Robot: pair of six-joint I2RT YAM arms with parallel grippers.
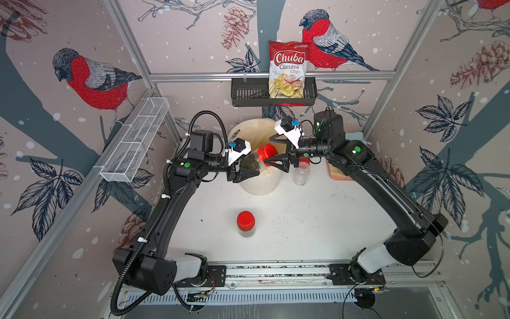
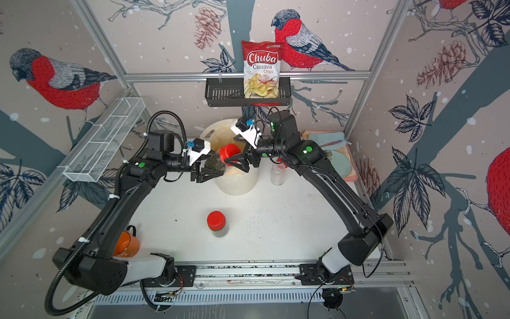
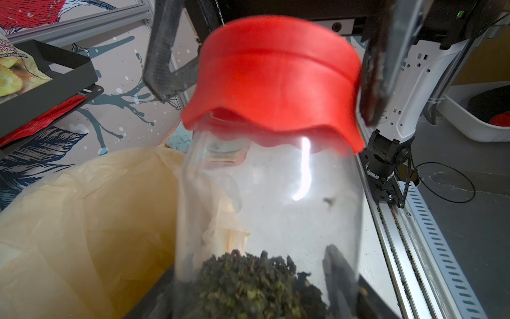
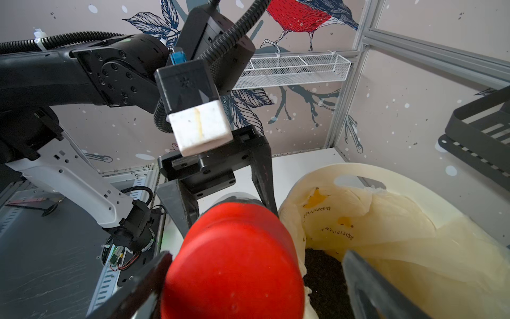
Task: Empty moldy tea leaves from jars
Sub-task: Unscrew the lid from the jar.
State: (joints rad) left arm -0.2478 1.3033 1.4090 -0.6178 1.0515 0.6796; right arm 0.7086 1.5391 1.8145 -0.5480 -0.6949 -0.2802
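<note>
A robot test cell of the kind found in a lab, dressed to feel homely. Bare aluminium framing (image 1: 270, 75) boxes in a white tabletop (image 1: 303, 215). The wall panels carry wallpaper of red-breasted birds (image 1: 91, 80), pine cones and leaves. Two black robot arms, left (image 1: 174, 201) and right (image 1: 386, 187), are bolted to a metal rail (image 1: 276, 272) at the front edge, near loose cables and a bare circuit board (image 4: 118, 256). Household props fill the cell: a wire basket (image 1: 135, 140), a black shelf (image 1: 248, 95) holding a bag of cassava chips (image 1: 288, 69), a lined white bin (image 1: 259, 185) and red-lidded jars (image 1: 245, 223).

Red lid (image 3: 276, 80), clear jar (image 3: 276, 193), greenish-black tea leaves (image 3: 248, 281)
</note>
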